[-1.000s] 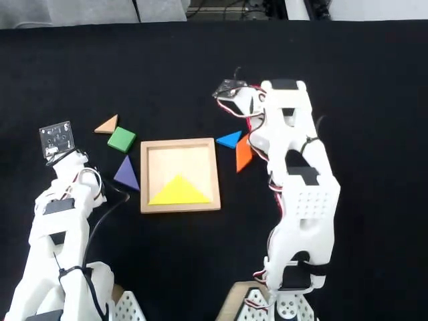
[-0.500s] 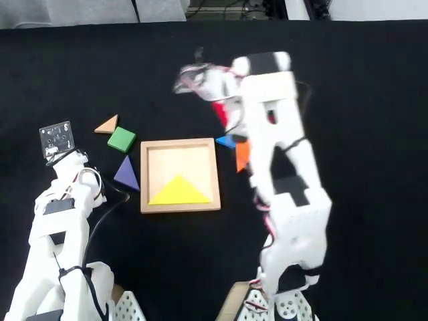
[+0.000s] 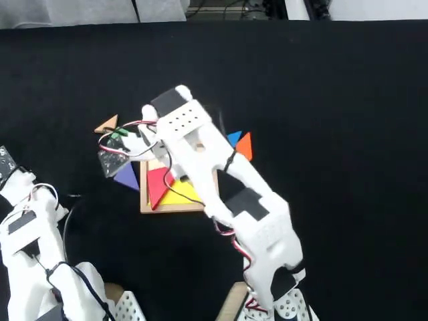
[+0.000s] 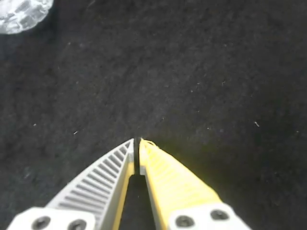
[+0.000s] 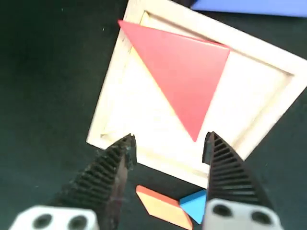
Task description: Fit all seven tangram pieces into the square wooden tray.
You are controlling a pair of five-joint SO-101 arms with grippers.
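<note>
Red triangle [image 3: 158,185] newly in tray [image 3: 174,208] with yellow triangle [image 3: 182,196] (right pincer [image 5: 170,139] agape, empty; left pincer [image 4: 136,141] closed)

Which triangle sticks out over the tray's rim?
The red triangle: one corner rides up over the rim of the tray, while the yellow triangle lies inside it.
</note>
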